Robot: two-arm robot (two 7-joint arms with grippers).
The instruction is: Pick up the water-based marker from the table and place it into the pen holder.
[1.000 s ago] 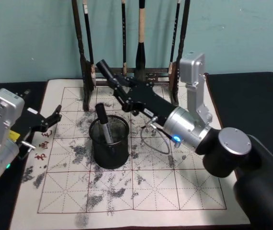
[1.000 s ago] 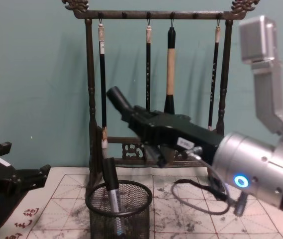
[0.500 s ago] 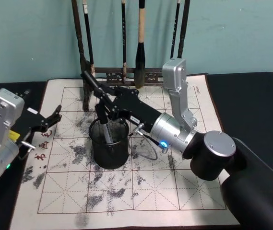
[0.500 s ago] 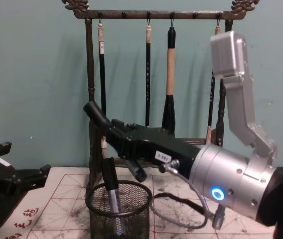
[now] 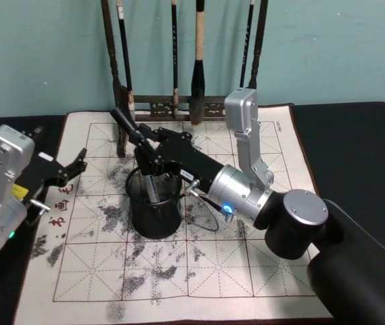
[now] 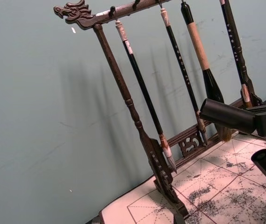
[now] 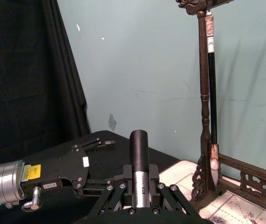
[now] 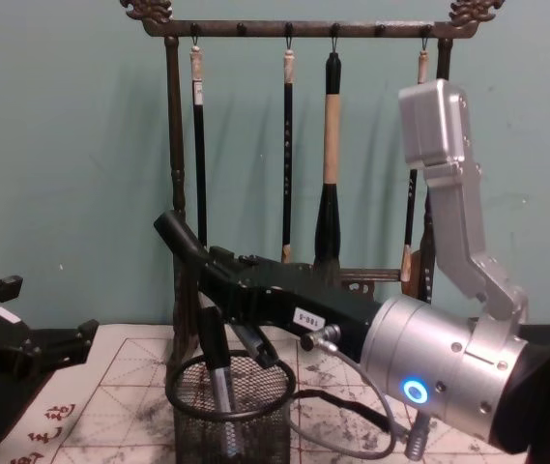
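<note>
My right gripper (image 5: 146,143) is shut on the water-based marker (image 5: 123,122), a grey barrel with a black cap. It holds the marker tilted just above the pen holder (image 5: 155,215), a black wire-mesh cup on the mat. In the chest view the marker (image 8: 180,240) points up and left over the holder's rim (image 8: 231,365). The right wrist view shows the marker (image 7: 139,149) clamped between the fingers (image 7: 119,192). Another marker (image 5: 149,181) stands inside the holder. My left gripper (image 5: 72,168) rests open at the mat's left edge.
A tall dark wooden rack (image 5: 121,88) hung with calligraphy brushes stands right behind the holder. An ink-stained gridded practice mat (image 5: 212,271) covers the table, with black cloth (image 5: 354,142) to the right. A thin cable (image 5: 206,217) loops beside the holder.
My right gripper has carried the marker leftward and down, from beside the rack to just over the pen holder. The left arm has not moved.
</note>
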